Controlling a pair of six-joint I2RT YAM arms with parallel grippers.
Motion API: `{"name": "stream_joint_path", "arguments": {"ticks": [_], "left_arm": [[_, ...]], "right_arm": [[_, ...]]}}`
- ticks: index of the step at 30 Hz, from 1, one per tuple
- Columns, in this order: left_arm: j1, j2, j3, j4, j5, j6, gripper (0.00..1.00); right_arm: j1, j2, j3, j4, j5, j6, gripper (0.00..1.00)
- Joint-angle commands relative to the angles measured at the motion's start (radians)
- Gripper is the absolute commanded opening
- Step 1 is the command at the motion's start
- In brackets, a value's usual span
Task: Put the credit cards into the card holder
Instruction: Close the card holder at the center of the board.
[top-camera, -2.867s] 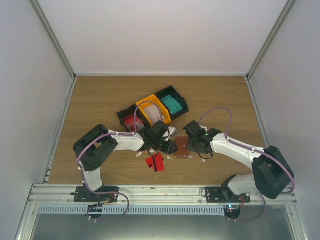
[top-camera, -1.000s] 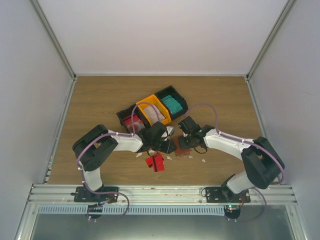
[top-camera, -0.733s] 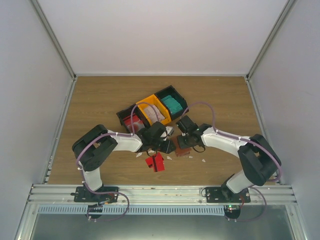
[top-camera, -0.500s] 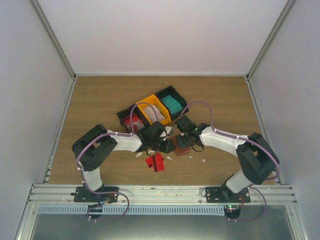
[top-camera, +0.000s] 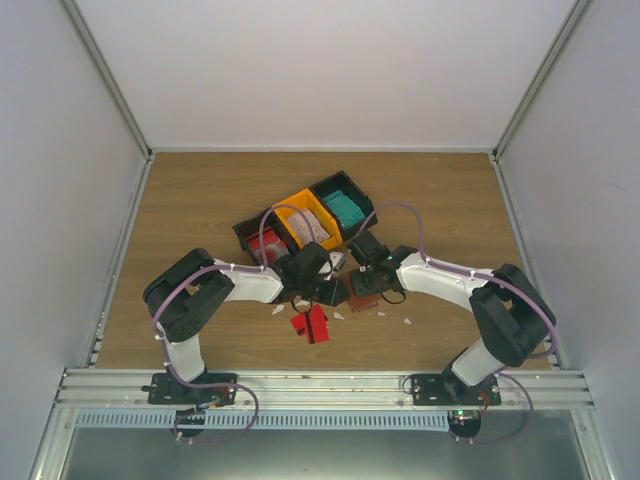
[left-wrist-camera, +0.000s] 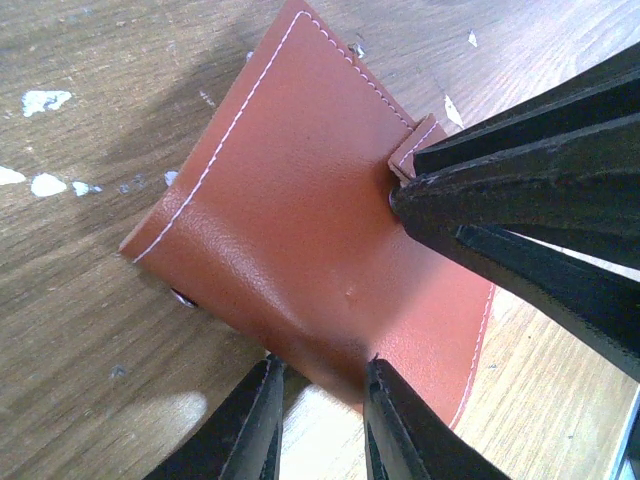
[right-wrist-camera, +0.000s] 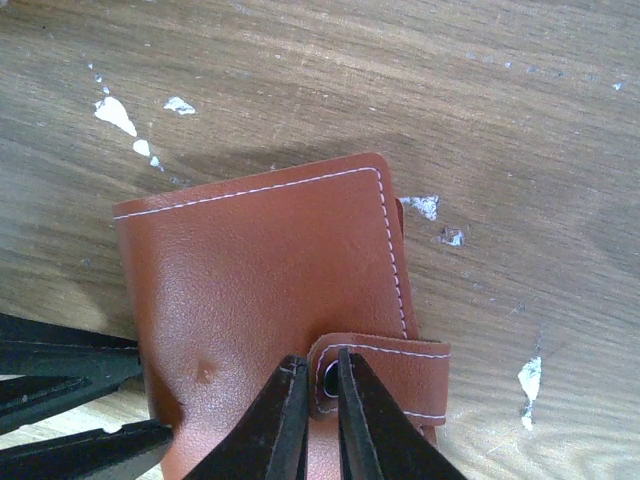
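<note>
The reddish-brown card holder (top-camera: 356, 298) lies folded shut on the wood at mid-table, between both grippers. In the left wrist view the card holder (left-wrist-camera: 300, 180) has its near edge between the fingertips of my left gripper (left-wrist-camera: 322, 365), which do not squeeze it yet. In the right wrist view my right gripper (right-wrist-camera: 322, 362) is pinched on the snap tab (right-wrist-camera: 400, 375) of the card holder (right-wrist-camera: 260, 260). A red card (top-camera: 311, 323) lies on the table just in front. Teal cards (top-camera: 348, 208), a pale card (top-camera: 308, 226) and a red card (top-camera: 263, 243) sit in the bins.
The joined black and orange bins (top-camera: 330, 238) stand right behind the grippers. Small white scraps (top-camera: 407, 321) are scattered around the card holder, also in the right wrist view (right-wrist-camera: 115, 112). Grey walls enclose the wooden table (top-camera: 200, 200) on three sides.
My right gripper has swung left onto the card holder and closed on its snap tab. The left gripper has stayed on the holder's other edge. The red card has not moved.
</note>
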Motion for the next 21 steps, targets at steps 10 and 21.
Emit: {"name": "stream_joint_path", "arguments": {"ticks": [10,21], "left_arm": [[0.007,0.023,-0.028,-0.030,-0.022,0.002,0.26],[0.007,0.029,-0.024,-0.035,-0.018,0.005,0.26]], "right_arm": [[0.015,-0.016,0.011,-0.016,0.050,0.051,0.04],[0.014,-0.002,0.016,-0.004,0.048,0.051,0.01]]}}
